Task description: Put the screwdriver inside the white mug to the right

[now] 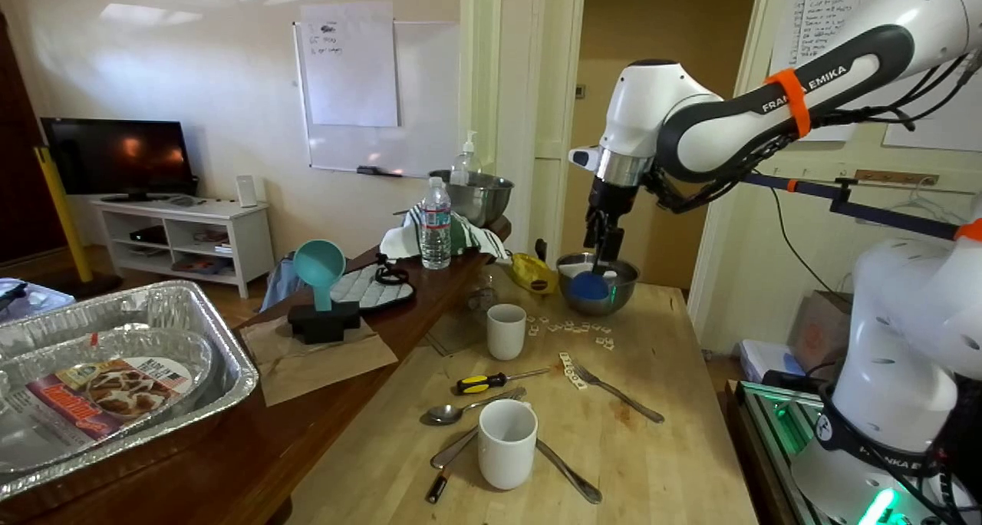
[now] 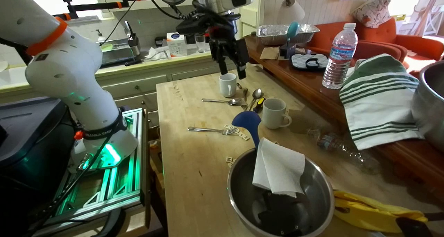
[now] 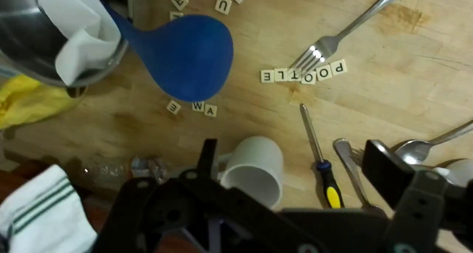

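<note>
The screwdriver (image 1: 483, 383), with a yellow-and-black handle, lies flat on the wooden table between two white mugs. In the wrist view the screwdriver (image 3: 327, 179) points its shaft upward; its handle is visible beside the gripper. One white mug (image 1: 506, 331) stands beside it, also seen in both exterior views (image 2: 274, 114) and the wrist view (image 3: 258, 157). Another white mug (image 1: 508, 444) stands among spoons, also in an exterior view (image 2: 228, 85); only its edge shows in the wrist view. My gripper (image 3: 293, 147) is open and empty, above the table (image 2: 233, 71).
A metal bowl (image 2: 239, 199) holds white paper and a blue ladle (image 3: 192, 60) sticking out over its rim. Letter tiles (image 3: 286, 75) and a fork (image 1: 617, 394) lie nearby. A spoon (image 1: 453, 413), a clear bottle (image 2: 333, 143) and a yellow bag (image 1: 531, 273) also lie on the table.
</note>
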